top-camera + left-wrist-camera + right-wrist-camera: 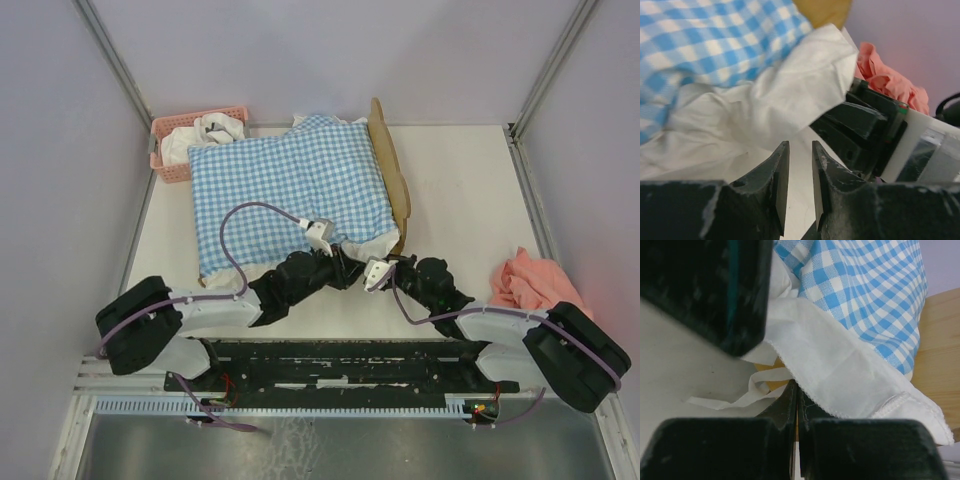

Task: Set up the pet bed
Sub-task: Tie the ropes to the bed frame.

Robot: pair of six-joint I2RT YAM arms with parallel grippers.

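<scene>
Bed position: the pet bed [391, 165] sat on the table [465, 190], far-centre, its wavy wooden headboard standing along the right side; I saw little else of the frame.
Bed covering: blue-white gingham bedding [285, 190] lay spread over the bed, reaching from the headboard across to the left, with its white frill [840, 370] hanging out at the near right corner.
Left gripper: the left gripper [800, 147] hung low just in front of that near right corner; its fingers were a narrow slit apart, with nothing between them.
Right gripper: the right gripper [796, 390] was at the same corner, close beside the left one, fingers pressed together. The lace edge of the frill crossed right at the tips, and I could not tell whether any cloth was caught.
Wood in wrist views: light wood showed beyond the bedding on both wrist cameras.
Basket: a pink basket [160, 128] holding white cloth stood at the far left, touching the bedding's corner.
Loose cloth: a salmon cloth [525, 280] lay crumpled at the right edge, well apart from the bed.
</scene>
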